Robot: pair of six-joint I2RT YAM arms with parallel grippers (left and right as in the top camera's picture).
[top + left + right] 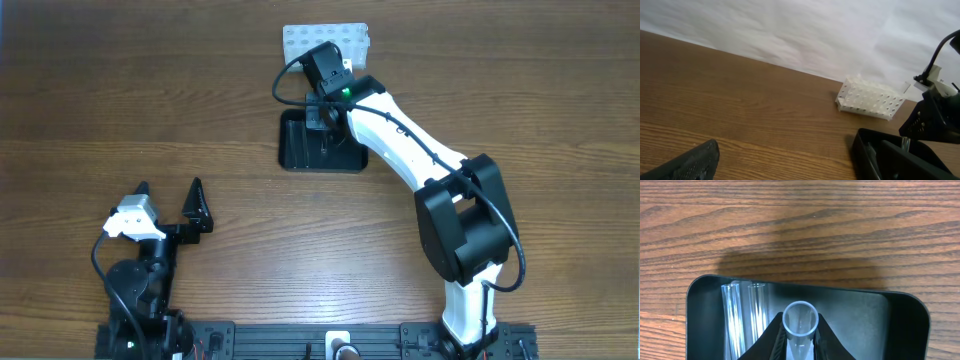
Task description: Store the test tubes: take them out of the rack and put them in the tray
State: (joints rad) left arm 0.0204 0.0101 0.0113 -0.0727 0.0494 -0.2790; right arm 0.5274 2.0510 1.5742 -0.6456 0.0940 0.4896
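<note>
The white test tube rack (pixel 325 42) stands at the far side of the table, also seen as rack (pixel 870 97). Just in front of it lies the black tray (pixel 295 150). My right gripper (pixel 322 115) hangs over the tray, shut on a clear test tube (pixel 800 311) held upright between its fingers. Two more clear tubes (pixel 732 315) lie side by side in the tray (pixel 805 286) beneath it. My left gripper (pixel 170 190) sits near the front left of the table, open and holding nothing, well away from tray and rack.
Bare wooden table surrounds the tray and rack. A white backdrop (pixel 790 30) rises behind the table's far edge. The right arm's white links (pixel 400 140) stretch diagonally from its base at the front right towards the tray.
</note>
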